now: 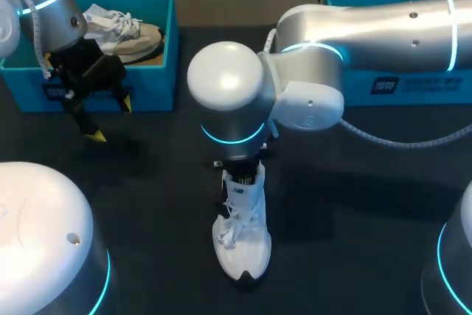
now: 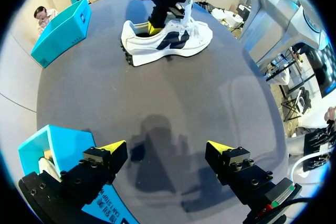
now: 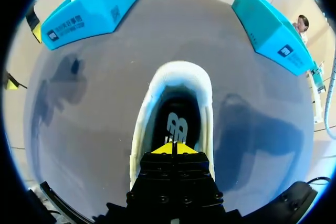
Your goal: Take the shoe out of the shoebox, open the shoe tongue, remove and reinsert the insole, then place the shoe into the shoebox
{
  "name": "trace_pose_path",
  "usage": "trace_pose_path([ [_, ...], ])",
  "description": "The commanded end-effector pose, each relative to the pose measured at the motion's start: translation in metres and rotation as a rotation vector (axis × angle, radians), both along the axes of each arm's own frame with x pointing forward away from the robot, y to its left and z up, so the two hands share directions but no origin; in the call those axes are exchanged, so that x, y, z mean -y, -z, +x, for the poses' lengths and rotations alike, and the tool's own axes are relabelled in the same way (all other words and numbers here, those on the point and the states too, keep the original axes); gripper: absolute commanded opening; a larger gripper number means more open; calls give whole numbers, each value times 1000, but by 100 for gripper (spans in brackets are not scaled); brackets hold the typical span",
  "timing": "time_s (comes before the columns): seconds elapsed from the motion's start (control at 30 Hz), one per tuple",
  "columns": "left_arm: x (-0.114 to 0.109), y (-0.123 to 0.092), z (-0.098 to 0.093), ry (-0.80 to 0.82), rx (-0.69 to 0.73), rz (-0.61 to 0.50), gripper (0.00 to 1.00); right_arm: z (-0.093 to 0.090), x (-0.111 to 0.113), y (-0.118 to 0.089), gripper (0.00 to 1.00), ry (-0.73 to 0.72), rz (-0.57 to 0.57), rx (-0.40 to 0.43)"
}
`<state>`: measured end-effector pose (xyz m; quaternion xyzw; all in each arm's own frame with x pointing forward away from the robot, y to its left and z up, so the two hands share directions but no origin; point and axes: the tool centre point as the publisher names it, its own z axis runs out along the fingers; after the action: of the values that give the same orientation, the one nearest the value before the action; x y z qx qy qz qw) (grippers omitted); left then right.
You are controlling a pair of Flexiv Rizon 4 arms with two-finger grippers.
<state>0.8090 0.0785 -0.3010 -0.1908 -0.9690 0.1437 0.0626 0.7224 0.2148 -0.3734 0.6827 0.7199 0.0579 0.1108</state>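
Observation:
A white shoe point(image 1: 242, 237) stands upright on the dark table's middle, toe toward the near edge. My right gripper point(image 3: 173, 149) is shut, its yellow tips pressed together inside the shoe's opening point(image 3: 178, 74) at the tongue end. They sit just over the dark insole point(image 3: 177, 124), and I see nothing held between them. In the head view the right wrist point(image 1: 236, 160) covers the shoe's heel. My left gripper point(image 2: 166, 148) hangs open and empty over bare table in front of the left shoebox point(image 1: 147, 82). It is well apart from the shoe point(image 2: 168, 40).
The blue shoebox at the back left holds a second pale shoe point(image 1: 122, 31). Another blue box point(image 1: 413, 82) stands at the back right, partly behind my right arm. Open table lies between my left gripper and the shoe.

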Motion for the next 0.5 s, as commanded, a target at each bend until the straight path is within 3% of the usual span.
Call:
trace_pose_path([
  [0.03, 0, -1, -1, 0, 2, 4, 100, -3, -2, 22, 0, 43, 28, -13],
  [0.3, 0, -1, -1, 0, 2, 4, 100, -9, -4, 47, 0, 63, 38, -80],
  [0.5, 0, -1, -1, 0, 2, 4, 100, -16, -6, 31, 0, 78, 34, -50],
])
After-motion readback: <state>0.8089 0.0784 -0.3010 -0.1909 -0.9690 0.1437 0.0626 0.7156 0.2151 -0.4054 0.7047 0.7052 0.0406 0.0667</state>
